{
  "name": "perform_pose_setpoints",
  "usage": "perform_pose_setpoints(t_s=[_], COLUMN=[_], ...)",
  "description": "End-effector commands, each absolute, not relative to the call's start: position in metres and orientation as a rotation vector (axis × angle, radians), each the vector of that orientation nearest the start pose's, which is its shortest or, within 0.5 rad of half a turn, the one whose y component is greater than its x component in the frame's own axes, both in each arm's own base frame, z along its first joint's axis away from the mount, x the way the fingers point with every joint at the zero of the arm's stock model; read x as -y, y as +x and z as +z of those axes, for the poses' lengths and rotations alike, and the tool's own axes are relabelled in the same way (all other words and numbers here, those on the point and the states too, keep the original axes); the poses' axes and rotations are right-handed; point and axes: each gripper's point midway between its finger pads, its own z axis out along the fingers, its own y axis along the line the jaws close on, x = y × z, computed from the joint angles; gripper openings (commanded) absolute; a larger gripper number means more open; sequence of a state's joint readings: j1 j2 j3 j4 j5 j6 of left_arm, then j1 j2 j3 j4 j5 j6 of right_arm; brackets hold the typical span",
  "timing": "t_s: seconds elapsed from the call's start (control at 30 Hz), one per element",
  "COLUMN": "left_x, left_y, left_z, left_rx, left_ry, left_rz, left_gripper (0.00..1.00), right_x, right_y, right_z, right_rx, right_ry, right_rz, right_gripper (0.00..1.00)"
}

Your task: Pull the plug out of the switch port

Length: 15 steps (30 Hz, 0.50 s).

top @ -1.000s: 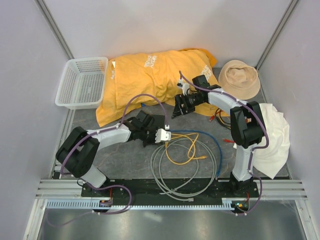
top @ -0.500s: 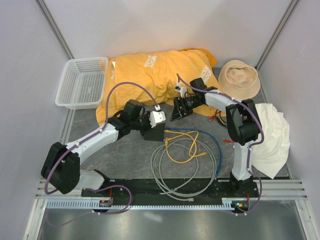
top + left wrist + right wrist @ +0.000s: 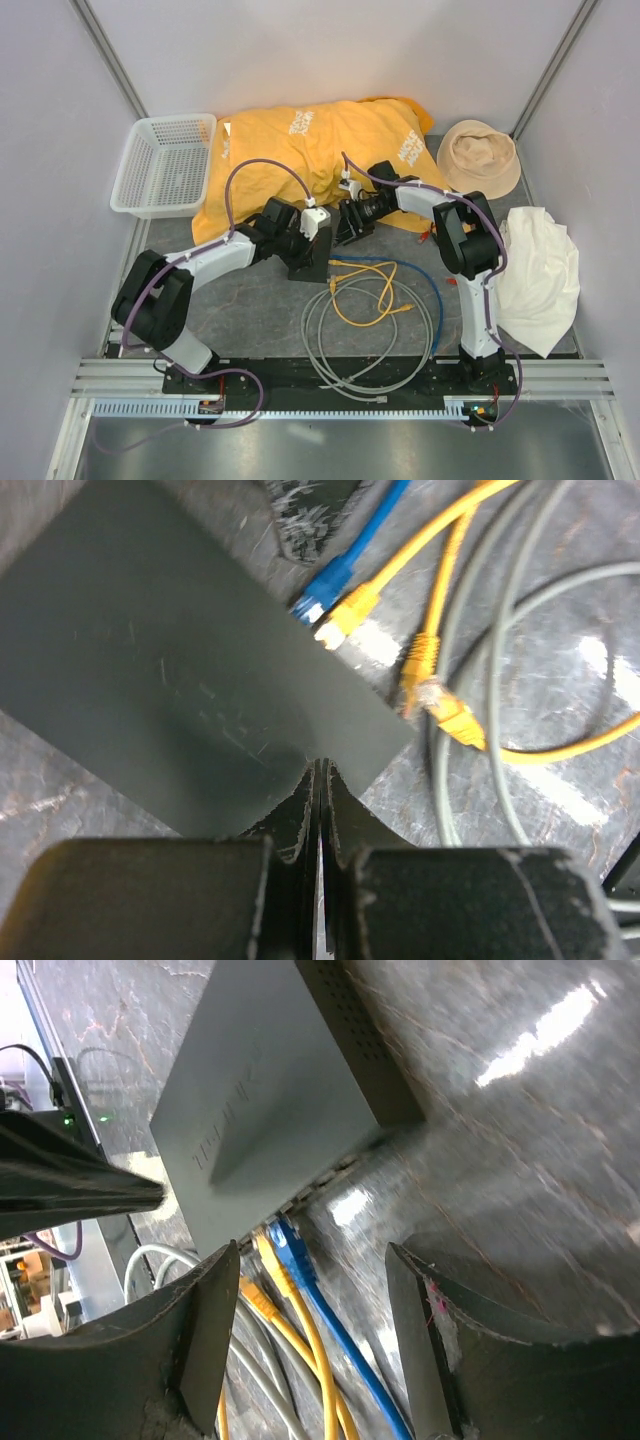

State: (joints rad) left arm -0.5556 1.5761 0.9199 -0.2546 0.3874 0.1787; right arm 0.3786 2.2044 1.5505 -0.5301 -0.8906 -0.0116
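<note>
The switch (image 3: 180,680) is a flat dark grey box lying on the table, with a blue plug (image 3: 325,585) and a yellow plug (image 3: 350,615) seated side by side in its ports. My left gripper (image 3: 320,768) is shut, its tips hovering above the switch's top near one corner. My right gripper (image 3: 310,1310) stands open just in front of the ports. The blue plug (image 3: 290,1250) and yellow plug (image 3: 265,1260) and their cables run between its fingers (image 3: 200,1340), untouched. In the top view both grippers, left (image 3: 312,252) and right (image 3: 340,232), meet at the switch (image 3: 318,268).
A loose yellow plug (image 3: 440,695) and coiled grey cables (image 3: 370,345) lie in front of the switch. Behind are a yellow cloth (image 3: 300,150), a white basket (image 3: 165,165) at the left, a tan hat (image 3: 480,155) and a white cloth (image 3: 540,270) at the right.
My left gripper swung away from the near side and came up over the switch. My right gripper moved left toward the ports and its jaws have narrowed somewhat.
</note>
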Motion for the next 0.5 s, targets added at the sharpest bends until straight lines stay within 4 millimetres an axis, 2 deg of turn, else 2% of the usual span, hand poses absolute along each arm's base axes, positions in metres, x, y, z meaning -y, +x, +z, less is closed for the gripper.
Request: perform_pose_setpoints(t_s=[0.0,0.03,0.1,0.2,0.3,0.47], left_x=[0.235,0.237,0.235,0.232,0.231,0.232], left_y=[0.292,0.298,0.3,0.301,0.3,0.299], left_z=[0.043,0.045,0.035,0.029,0.025,0.026], left_rx=[-2.411,-2.412,-2.463,-2.48,-2.491,-2.483], left_ry=[0.902,0.895,0.874,0.865,0.869,0.873], left_rz=[-0.594,-0.592,-0.595,-0.595,-0.599,-0.607], left_gripper=[0.02,0.02,0.01,0.02,0.02,0.01], right_x=[-0.301,-0.301,-0.301,-0.297,-0.294,-0.295], right_y=[0.363,0.363,0.362,0.357,0.345,0.34], right_z=[0.038,0.037,0.037,0.028,0.021,0.016], right_rx=[-2.484,-2.485,-2.484,-2.523,-2.563,-2.582], right_ry=[-0.813,-0.813,-0.832,-0.881,-0.907,-0.909], right_rz=[1.337,1.339,1.328,1.253,1.265,1.275], right_gripper=[0.68,0.67,0.66,0.65,0.63,0.61])
